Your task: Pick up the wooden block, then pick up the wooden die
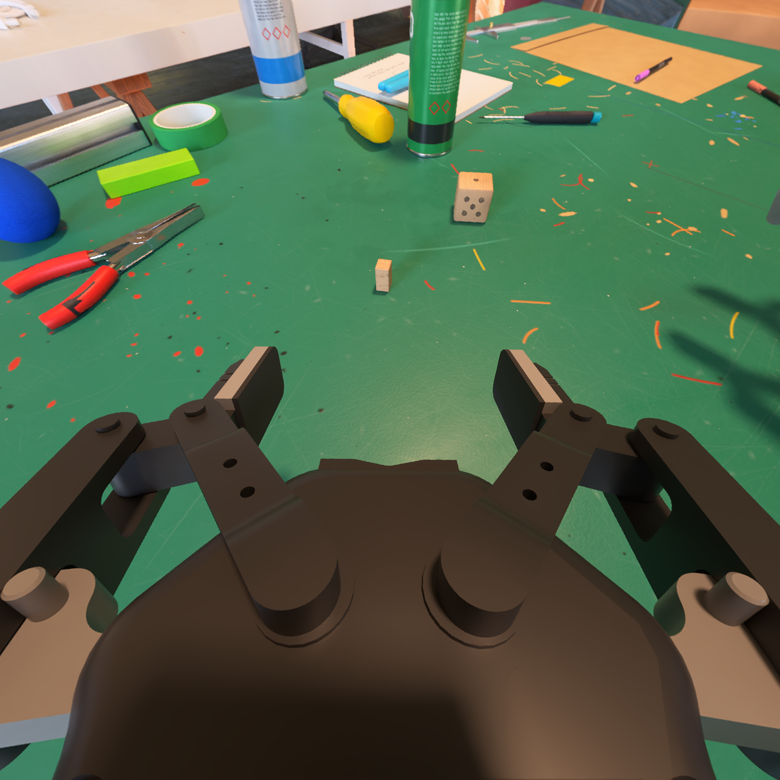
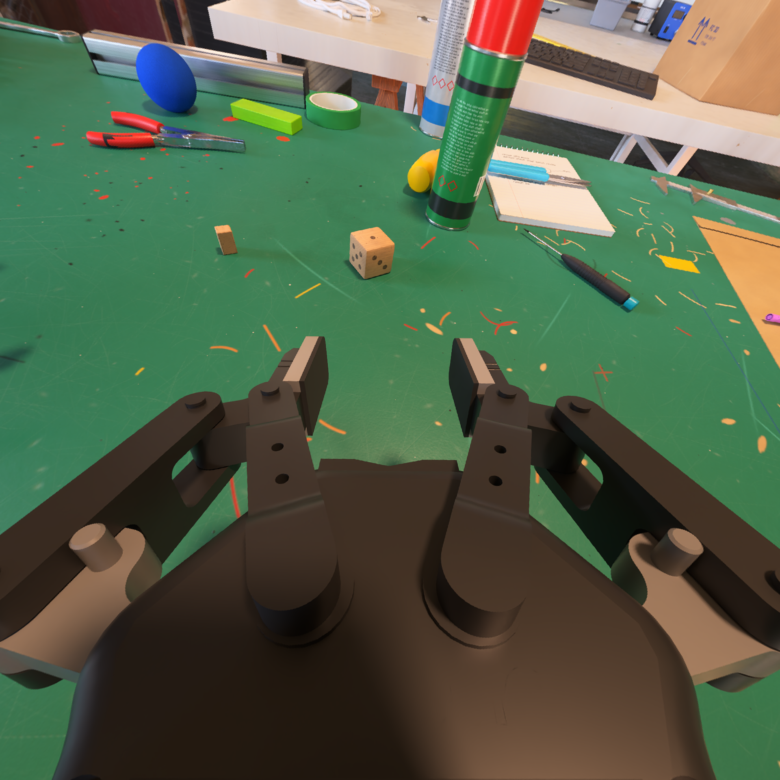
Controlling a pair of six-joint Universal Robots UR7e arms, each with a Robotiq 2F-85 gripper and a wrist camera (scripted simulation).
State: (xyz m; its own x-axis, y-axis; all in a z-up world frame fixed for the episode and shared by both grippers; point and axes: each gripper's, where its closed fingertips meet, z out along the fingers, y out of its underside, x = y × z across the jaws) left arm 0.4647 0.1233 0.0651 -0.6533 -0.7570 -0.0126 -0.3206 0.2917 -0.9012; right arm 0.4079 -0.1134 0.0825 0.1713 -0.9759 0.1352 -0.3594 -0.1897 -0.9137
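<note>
A small wooden block point(image 1: 383, 275) stands upright on the green mat, straight ahead of my left gripper point(image 1: 388, 358), which is open and empty, well short of it. The wooden die point(image 1: 473, 197) sits farther back and to the right. In the right wrist view the die point(image 2: 371, 252) lies ahead of my right gripper point(image 2: 388, 350), slightly left of centre, and the block point(image 2: 226, 239) stands farther left. The right gripper is open and empty, above the mat.
A green spray can point(image 1: 434, 80) point(image 2: 472, 135) stands behind the die with a yellow-handled screwdriver point(image 1: 367, 118) and a notepad point(image 2: 548, 194). Red pliers point(image 1: 97, 270), a lime bar point(image 1: 147, 171), green tape point(image 1: 190, 124) and a blue ball point(image 2: 166, 78) lie left. A black screwdriver point(image 2: 591, 274) lies right.
</note>
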